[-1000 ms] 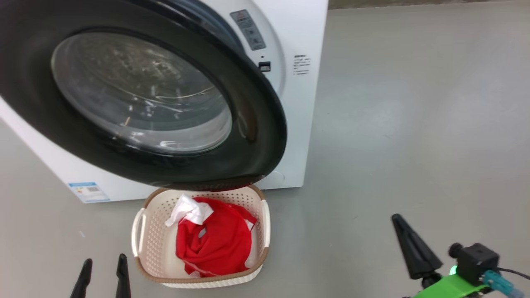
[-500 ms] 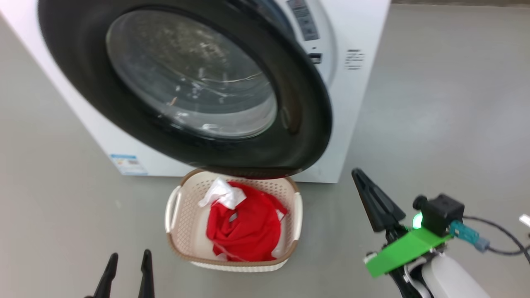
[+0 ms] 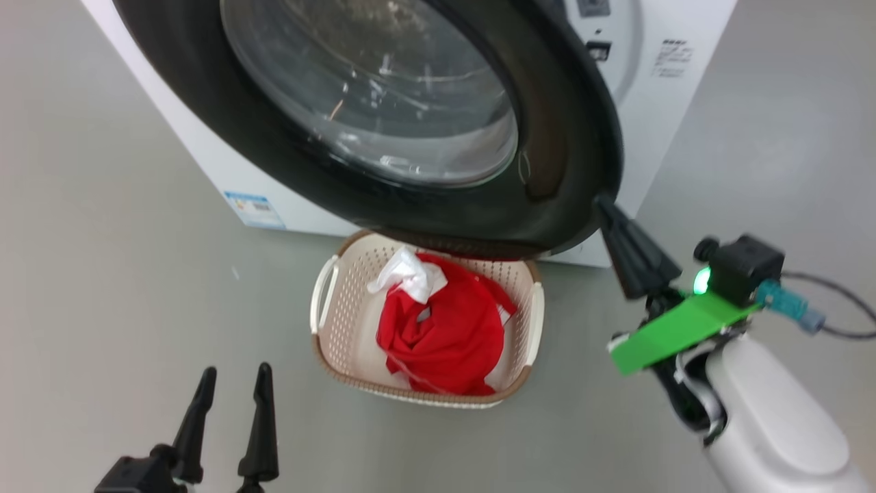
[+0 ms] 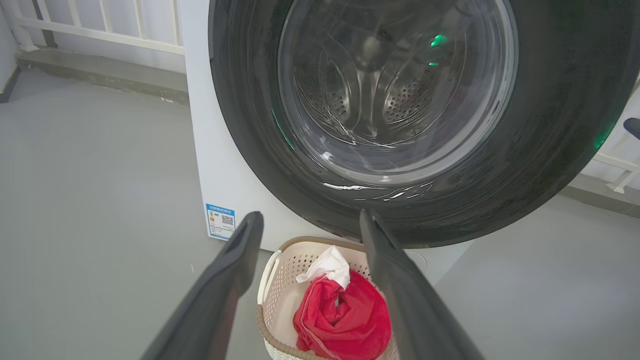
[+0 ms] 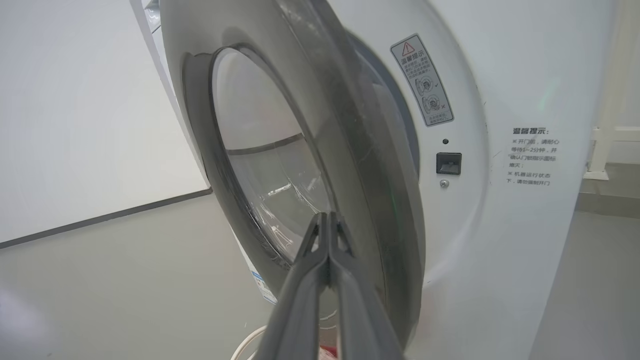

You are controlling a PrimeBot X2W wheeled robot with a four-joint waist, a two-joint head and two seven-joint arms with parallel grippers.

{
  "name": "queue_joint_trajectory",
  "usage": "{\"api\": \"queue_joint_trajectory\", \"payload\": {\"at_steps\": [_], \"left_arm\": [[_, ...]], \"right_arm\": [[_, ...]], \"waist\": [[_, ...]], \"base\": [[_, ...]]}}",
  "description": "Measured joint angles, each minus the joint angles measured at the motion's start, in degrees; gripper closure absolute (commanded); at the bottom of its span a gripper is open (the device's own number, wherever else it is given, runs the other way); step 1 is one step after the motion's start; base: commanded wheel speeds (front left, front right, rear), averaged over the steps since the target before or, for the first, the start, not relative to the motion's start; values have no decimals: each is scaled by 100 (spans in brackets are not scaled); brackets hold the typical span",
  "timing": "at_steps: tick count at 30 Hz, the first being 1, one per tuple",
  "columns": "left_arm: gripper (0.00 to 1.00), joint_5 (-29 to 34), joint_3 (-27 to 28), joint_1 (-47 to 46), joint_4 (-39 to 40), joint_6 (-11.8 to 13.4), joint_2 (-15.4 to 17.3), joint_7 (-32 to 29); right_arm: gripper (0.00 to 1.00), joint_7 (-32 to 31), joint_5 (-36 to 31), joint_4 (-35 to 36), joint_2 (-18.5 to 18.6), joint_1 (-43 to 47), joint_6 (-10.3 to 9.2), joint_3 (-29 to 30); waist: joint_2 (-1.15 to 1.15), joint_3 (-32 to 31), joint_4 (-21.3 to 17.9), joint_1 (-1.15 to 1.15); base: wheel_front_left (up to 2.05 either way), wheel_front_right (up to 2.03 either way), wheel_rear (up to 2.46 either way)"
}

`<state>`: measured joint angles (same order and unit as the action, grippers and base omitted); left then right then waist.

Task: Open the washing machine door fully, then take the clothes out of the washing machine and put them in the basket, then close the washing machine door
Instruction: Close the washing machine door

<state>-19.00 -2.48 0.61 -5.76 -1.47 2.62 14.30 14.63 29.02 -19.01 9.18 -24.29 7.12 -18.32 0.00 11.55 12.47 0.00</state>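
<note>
Grey floor is spreading all round. The right gripper is pressing its fingers together, empty, tip just beside the free edge of the round glossy black-rimmed washing machine door, standing ajar on the white boxy washing machine; contact is unclear. The left gripper is hovering spread wide, empty. Ahead of it, the cream perforated plastic basket is holding the bright red-and-white fabric clothes.

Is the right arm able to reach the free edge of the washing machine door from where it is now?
Probably yes. The shut right claw has its tip beside the black rim of the washing machine door, and nothing seems to stand between them.
</note>
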Motion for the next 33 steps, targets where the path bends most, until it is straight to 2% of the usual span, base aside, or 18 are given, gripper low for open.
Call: {"api": "queue_joint_trajectory", "payload": {"at_steps": [16,28,33], "left_arm": [[0,-156,-194,-547,205,60,-8,0],[0,-334,-543,-1054,386,154,-32,1],[0,-378,-651,-1177,411,194,-37,1]], "right_arm": [[100,0,26,-196,203,-983,10,259],[100,2,43,-276,550,-2065,10,468],[100,9,42,-293,576,-2330,98,458]], "waist": [[0,775,240,0],[0,1465,435,0],[0,1713,496,0]], "base": [[0,0,0],[0,0,0],[0,0,0]]}}
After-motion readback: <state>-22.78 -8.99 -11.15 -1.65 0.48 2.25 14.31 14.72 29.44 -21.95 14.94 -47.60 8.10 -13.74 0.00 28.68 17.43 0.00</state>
